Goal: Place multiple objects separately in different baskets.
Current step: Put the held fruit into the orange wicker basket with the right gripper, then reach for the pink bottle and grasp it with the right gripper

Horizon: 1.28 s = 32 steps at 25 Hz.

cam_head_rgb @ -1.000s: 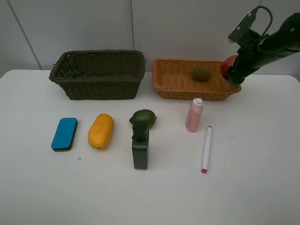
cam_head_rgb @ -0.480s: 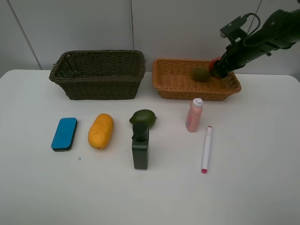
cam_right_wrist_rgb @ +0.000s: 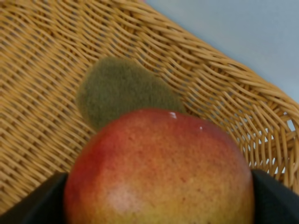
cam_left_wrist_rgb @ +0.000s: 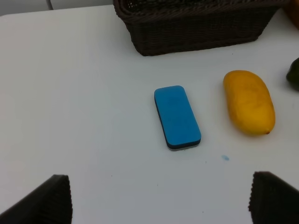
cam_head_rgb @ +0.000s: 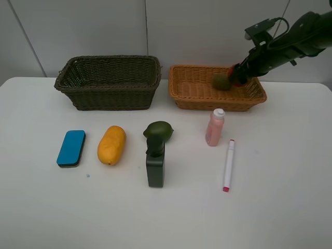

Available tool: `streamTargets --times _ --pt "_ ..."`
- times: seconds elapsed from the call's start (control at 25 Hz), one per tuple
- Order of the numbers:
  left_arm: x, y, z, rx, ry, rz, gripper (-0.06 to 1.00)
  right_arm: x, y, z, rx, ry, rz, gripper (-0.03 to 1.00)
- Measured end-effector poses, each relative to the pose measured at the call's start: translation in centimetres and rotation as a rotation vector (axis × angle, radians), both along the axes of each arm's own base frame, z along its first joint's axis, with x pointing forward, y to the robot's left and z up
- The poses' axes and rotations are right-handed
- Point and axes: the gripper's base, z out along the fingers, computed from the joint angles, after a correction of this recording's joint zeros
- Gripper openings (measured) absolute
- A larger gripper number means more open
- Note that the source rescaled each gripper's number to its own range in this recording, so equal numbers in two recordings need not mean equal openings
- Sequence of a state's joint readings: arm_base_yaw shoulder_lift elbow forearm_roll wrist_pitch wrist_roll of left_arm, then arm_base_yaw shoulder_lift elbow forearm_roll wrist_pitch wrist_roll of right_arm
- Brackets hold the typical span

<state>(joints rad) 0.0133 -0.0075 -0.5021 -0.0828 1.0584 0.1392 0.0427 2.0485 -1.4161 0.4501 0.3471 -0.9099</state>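
A white table (cam_head_rgb: pixel 290 207) fills the high view, with two wicker baskets along its far edge: a deep, dark olive-brown basket (cam_head_rgb: pixel 111 98) to the left and a shallower orange-tan basket (cam_head_rgb: pixel 207 102) to the right. The right gripper (cam_head_rgb: pixel 239 74) reaches down into the far right part of the orange-tan basket, its jaws pinching a red pomegranate (cam_right_wrist_rgb: pixel 161 168) from both sides. The left gripper (cam_left_wrist_rgb: pixel 161 198) hangs above the table with its jaws spread wide and nothing between them. The step in hand appears to be setting the pomegranate into the basket. To do it well, the gripper should lower the fruit until it rests on the weave, then part the jaws gently, since a round fruit could roll. It should also settle beside the brown kiwi (cam_head_rgb: pixel 221 81) and not on top of it; the wrist view shows the kiwi lying just beyond the fruit. The pomegranate is round and smooth, red blending to orange-yellow, with small glints of light. Six items wait on the table in front of the baskets: an orange-yellow mango (cam_head_rgb: pixel 111 144), a blue eraser block (cam_head_rgb: pixel 71 148), a dark green bottle (cam_head_rgb: pixel 155 166), a pink bottle (cam_head_rgb: pixel 215 127), a green avocado (cam_head_rgb: pixel 158 129) and a white-pink marker (cam_head_rgb: pixel 228 165).
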Motion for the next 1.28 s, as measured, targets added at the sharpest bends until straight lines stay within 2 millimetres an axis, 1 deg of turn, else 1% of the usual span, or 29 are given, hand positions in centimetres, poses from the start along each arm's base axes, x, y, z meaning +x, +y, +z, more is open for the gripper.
streamTargets --times 0.2,0.28,0.4,0.92,1.08,1.28 --pt "0.0 0.0 0.0 0.0 0.0 0.0 1.0 0.1 0.2 0.1 0.059 -0.008 -0.042 0.86" --pt "0.0 0.0 0.0 0.0 0.0 0.0 1.0 0.2 0.2 0.3 0.079 -0.02 -0.063 0.94" --pt "0.0 0.0 0.0 0.0 0.0 0.0 1.0 0.3 0.2 0.3 0.102 -0.024 -0.08 0.98" --pt "0.0 0.0 0.0 0.0 0.0 0.0 1.0 0.3 0.2 0.3 0.111 -0.025 -0.087 1.0" --pt "0.0 0.0 0.0 0.0 0.0 0.0 1.0 0.3 0.3 0.4 0.137 -0.024 -0.103 1.0" --pt "0.0 0.0 0.0 0.0 0.0 0.0 1.0 -0.1 0.6 1.5 0.177 -0.008 -0.095 1.0"
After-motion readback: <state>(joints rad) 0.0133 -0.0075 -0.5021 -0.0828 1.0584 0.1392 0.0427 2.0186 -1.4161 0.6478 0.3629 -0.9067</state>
